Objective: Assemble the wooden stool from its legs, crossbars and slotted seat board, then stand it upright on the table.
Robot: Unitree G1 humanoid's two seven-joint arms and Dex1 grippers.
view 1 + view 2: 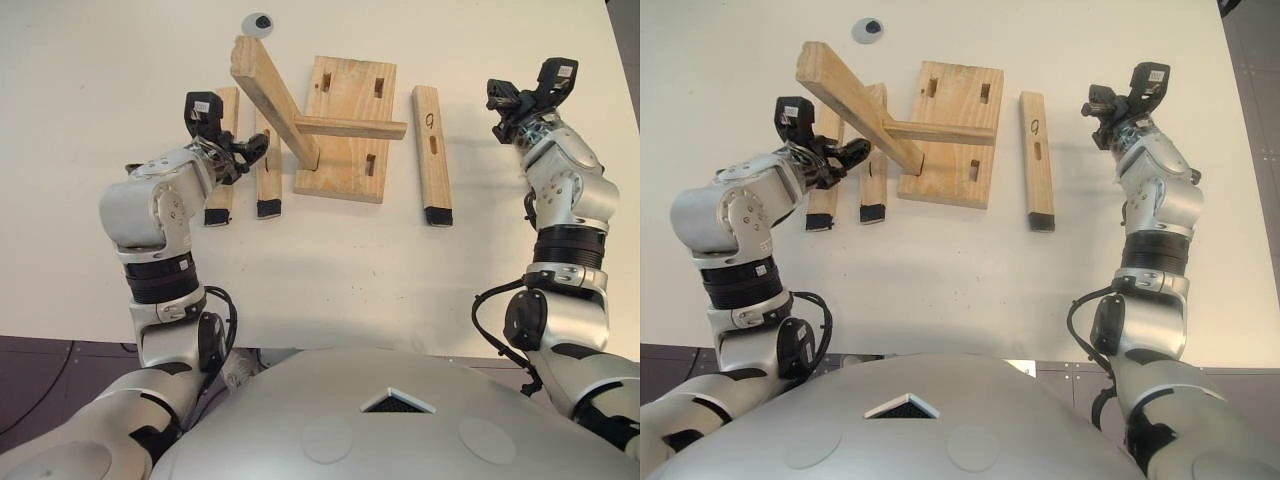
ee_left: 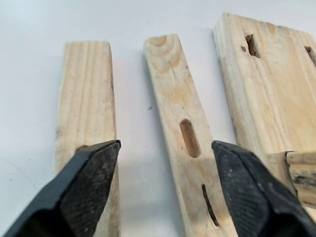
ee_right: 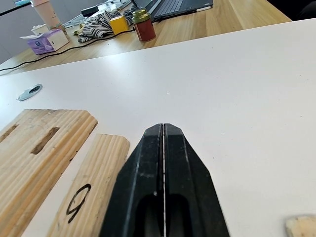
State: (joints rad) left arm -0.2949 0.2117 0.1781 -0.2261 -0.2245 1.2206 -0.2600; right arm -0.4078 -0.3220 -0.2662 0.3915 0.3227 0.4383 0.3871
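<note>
Wooden leg (image 2: 173, 89) beneath parted left hand (image 2: 165, 144), grommet (image 1: 258, 23) beyond seat board (image 1: 350, 172)

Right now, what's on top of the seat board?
A leg stands at the seat board's near-left corner, with a crossbar sticking out from it across the board. Three slots show open; the leg's foot covers whatever joins it to the board.

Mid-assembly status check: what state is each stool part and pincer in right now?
Slotted wooden seat board: lying flat, slots up.
Fitted wooden leg: standing tilted in the board.
Wooden crossbar: joined to that leg.
Three loose wooden legs: lying flat, unassembled.
Left pincer: open over a loose leg.
Right pincer: shut, empty.
</note>
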